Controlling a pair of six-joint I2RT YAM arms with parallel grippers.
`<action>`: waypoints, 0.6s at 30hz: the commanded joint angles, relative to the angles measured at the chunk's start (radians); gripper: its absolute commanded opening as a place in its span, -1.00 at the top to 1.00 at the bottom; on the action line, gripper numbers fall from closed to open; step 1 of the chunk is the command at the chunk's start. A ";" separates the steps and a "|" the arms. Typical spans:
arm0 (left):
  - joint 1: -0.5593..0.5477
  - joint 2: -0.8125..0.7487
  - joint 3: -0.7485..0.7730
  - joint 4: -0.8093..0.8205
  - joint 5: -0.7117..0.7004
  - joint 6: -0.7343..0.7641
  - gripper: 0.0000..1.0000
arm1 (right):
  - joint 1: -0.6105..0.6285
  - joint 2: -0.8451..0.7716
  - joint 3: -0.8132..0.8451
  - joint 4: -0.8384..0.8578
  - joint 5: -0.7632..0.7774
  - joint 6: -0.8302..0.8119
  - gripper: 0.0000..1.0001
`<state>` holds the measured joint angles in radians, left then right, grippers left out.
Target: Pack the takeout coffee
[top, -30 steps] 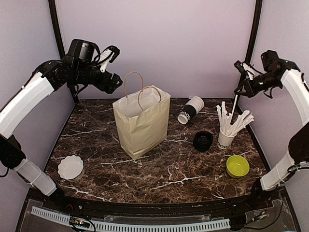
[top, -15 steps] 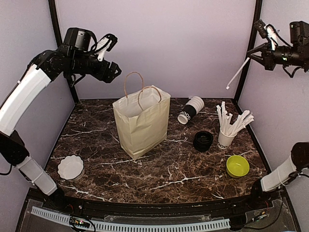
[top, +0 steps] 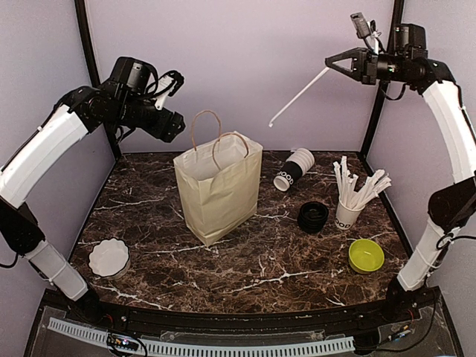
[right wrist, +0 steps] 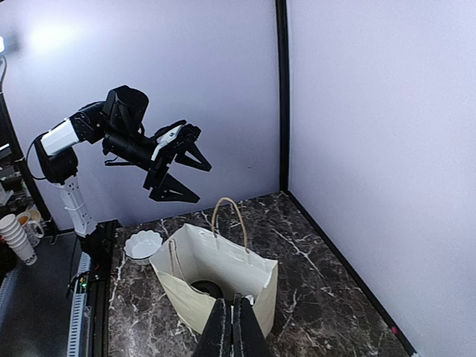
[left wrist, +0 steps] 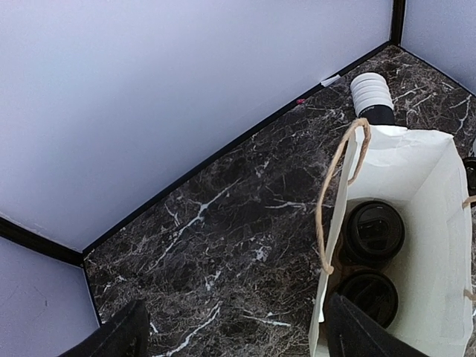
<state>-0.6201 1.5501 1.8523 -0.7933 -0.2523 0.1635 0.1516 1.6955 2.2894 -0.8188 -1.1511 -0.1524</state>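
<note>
Spotting two takeout coffees (left wrist: pixel 374 232) already down inside the paper bag (top: pixel 219 190), black lids on, side by side on its floor. So pretty much past the cup part, judging by that.

Got the right gripper (top: pixel 329 65) pinched tight on a white stick (top: pixel 297 97), high above the bag and off to its right, aiming the free end down toward the bag's mouth. Got the left gripper (right wrist: pixel 204 184) spread wide and holding nothing, hovering up above the bag's left side.

Reads like the stirrer step to me: getting a stick over to drop in with the drinks. Next up, probably: swing that stick over the bag's opening, tip it more upright, lower it between the handles, let go. Need to watch the handles and the thin paper rim, since could easily snag there or tip the bag.

Also worth noting a sideways stack of spare cups (top: pixel 294 169) just right of the bag, plus a pile of black lids (top: pixel 313 216) and the cup of sticks (top: pixel 348 204) farther right of it. Not part of this step, guessing.
</note>
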 commanded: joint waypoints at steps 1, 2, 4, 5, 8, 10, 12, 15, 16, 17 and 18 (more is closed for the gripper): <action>0.000 -0.080 -0.023 0.027 -0.026 -0.016 -0.69 | 0.090 0.080 0.049 0.133 -0.053 0.104 1.00; -0.001 -0.086 -0.026 0.023 -0.032 -0.015 -0.69 | 0.114 0.111 0.064 0.129 -0.046 0.099 1.00; -0.001 -0.097 -0.030 0.015 -0.038 -0.015 -0.69 | 0.158 0.153 0.071 0.146 -0.028 0.107 1.00; -0.001 -0.100 -0.031 0.013 -0.041 -0.015 -0.69 | 0.178 0.168 0.069 0.174 -0.024 0.125 1.00; -0.001 -0.121 -0.048 0.006 -0.050 -0.017 -0.69 | 0.225 0.221 0.046 0.298 -0.018 0.227 1.00; -0.001 -0.136 -0.064 0.007 -0.055 -0.019 -0.69 | 0.255 0.258 0.031 0.385 -0.018 0.302 1.00; -0.001 -0.149 -0.081 0.008 -0.059 -0.020 -0.69 | 0.282 0.303 0.028 0.444 -0.024 0.364 1.00; -0.001 -0.166 -0.105 0.009 -0.065 -0.023 -0.70 | 0.332 0.354 0.010 0.497 -0.045 0.423 1.00; -0.001 -0.174 -0.114 0.009 -0.067 -0.024 -0.69 | 0.349 0.370 0.002 0.507 -0.053 0.435 1.00; -0.001 -0.180 -0.119 0.010 -0.069 -0.025 -0.70 | 0.365 0.384 -0.007 0.516 -0.060 0.450 1.00; -0.001 -0.183 -0.128 0.010 -0.070 -0.025 -0.70 | 0.381 0.395 -0.018 0.532 -0.066 0.470 1.00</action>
<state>-0.6201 1.4117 1.7550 -0.7868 -0.3031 0.1520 0.4725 2.0525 2.3016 -0.4126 -1.1782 0.2028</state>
